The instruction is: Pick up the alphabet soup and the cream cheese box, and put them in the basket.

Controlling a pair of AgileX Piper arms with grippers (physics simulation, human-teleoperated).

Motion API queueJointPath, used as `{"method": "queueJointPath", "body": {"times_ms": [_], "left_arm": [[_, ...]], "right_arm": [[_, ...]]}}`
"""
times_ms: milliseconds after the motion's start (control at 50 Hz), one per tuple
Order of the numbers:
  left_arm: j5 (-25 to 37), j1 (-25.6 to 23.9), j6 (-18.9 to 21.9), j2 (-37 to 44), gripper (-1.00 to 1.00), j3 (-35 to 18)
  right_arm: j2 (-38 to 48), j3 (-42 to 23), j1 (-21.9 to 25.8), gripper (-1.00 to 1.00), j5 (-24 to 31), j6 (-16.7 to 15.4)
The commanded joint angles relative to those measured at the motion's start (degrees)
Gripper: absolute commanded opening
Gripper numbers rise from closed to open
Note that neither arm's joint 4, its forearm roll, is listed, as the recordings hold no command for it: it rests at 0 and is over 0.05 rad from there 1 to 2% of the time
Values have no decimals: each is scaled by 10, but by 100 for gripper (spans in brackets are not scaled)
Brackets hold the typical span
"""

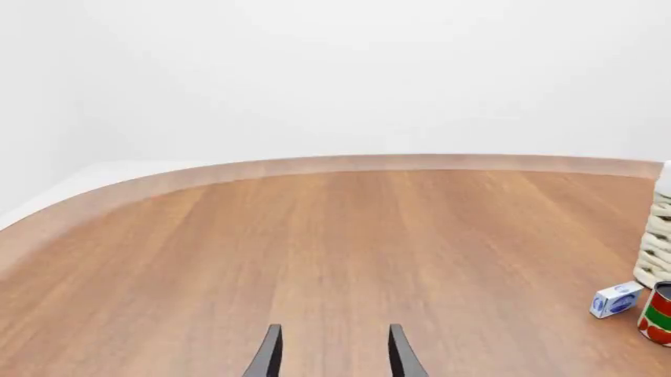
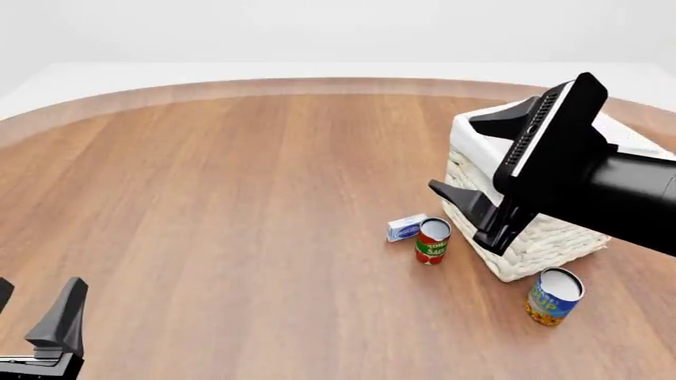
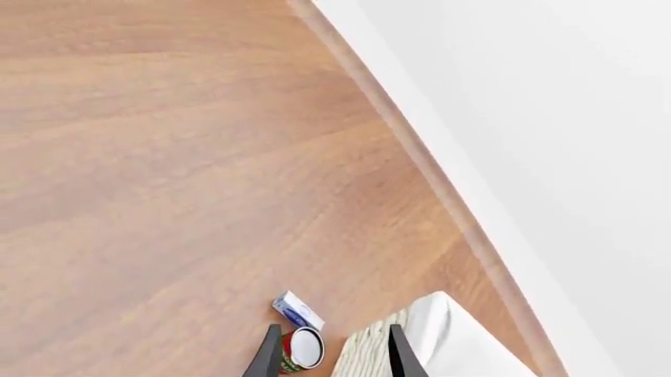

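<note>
The right pincer (image 2: 476,218) hangs above the table (image 2: 233,206) at the near-left corner of the basket (image 2: 549,237), its dark fingers parted to a moderate gap with nothing between them. In the right wrist view the two fingertips (image 3: 269,353) frame the red-and-green can (image 3: 302,349) and the basket's woven wall (image 3: 367,353) far below, touching neither. The left pincer (image 2: 37,313) sits low at about 8 o'clock in the front view, well apart from every object; its fingers also stand parted and empty, as the left wrist view shows with bare wood between the tips (image 1: 270,353).

The cream cheese box (image 2: 406,228) lies on the table at about 3 o'clock from the table's middle, just beside the red-and-green can (image 2: 432,241), which stands upright at the box's 4 o'clock. Whether box and can touch is hard to tell. The alphabet soup (image 2: 553,296) rests on the table near the basket's near corner, at about 4 o'clock from the red-and-green can, leaning slightly.

The right arm's black body covers much of the basket's opening, so its inside is mostly hidden. The left wrist view cuts off the basket (image 1: 655,243) and the red-and-green can (image 1: 658,314) at the frame edge; the cream cheese box (image 1: 615,300) shows whole but small. The left pincer is cropped by the front view's lower edge.
</note>
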Motion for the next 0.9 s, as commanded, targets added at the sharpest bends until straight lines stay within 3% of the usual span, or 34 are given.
{"method": "queueJointPath", "body": {"times_ms": [20, 100, 260, 900], "left_arm": [[0, 0, 0, 0, 100, 0], [0, 0, 0, 0, 100, 0], [0, 0, 0, 0, 100, 0], [0, 0, 0, 0, 100, 0]], "right_arm": [[4, -1, 2, 100, 0, 1], [25, -12, -10, 100, 6, 1], [50, -41, 10, 100, 20, 9], [111, -61, 17, 100, 40, -75]]}}
